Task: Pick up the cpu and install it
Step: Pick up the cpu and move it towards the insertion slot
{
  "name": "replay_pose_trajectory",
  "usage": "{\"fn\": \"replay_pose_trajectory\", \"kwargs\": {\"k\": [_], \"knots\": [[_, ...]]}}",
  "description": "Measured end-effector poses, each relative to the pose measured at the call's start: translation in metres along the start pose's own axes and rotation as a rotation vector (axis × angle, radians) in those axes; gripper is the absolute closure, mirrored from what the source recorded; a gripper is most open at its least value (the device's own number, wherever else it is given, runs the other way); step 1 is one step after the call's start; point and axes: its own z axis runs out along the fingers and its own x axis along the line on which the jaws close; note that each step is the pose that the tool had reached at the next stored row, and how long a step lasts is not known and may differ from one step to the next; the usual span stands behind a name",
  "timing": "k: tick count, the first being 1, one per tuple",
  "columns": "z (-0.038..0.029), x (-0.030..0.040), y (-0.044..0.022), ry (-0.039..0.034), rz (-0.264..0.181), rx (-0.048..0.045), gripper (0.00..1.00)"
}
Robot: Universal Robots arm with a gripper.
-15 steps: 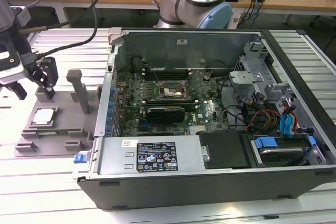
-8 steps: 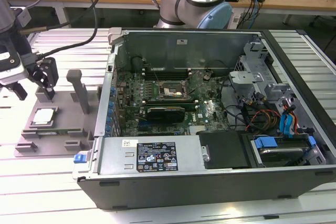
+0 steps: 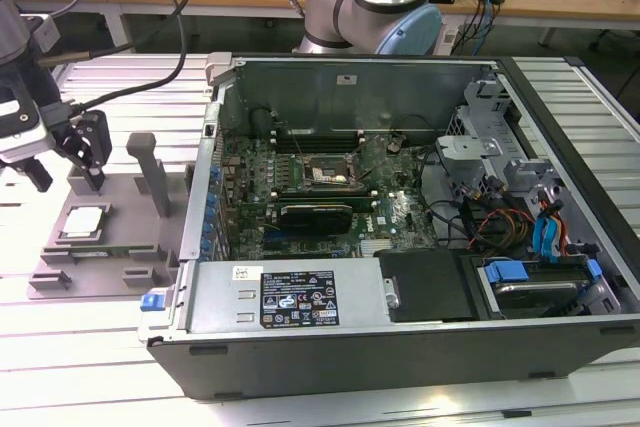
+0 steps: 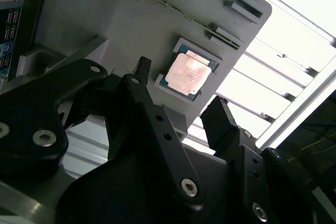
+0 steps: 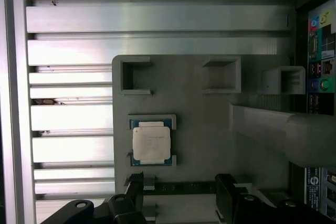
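Hand [image 5: 179, 179] open, empty, over grey tray [image 5: 199, 119]. The cpu [image 5: 151, 144] lies flat near the fingertips, untouched; silvery-white square top, darker rim.

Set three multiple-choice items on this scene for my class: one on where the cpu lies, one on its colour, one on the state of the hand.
1. Where does the cpu lie?
A. in the grey tray
B. in the motherboard socket
C. on the metal table

2. What colour is its top?
A. black
B. silvery-white
C. blue

3. How is the hand?
A. shut on the chip
B. shut and empty
C. open and empty

Key:
1 A, it sits in a recess of the grey tray, outside the computer case.
2 B, both wrist views show a pale metal top.
3 C, its fingers stand apart with nothing between them.
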Motion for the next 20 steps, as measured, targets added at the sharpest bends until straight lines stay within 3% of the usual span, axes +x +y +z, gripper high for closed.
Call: {"fn": "replay_pose_trajectory", "kwargs": {"k": [20], "knots": [[0.0059, 0.0002, 0.0002, -0.0001, 0.0, -0.0001, 0.34]]}}
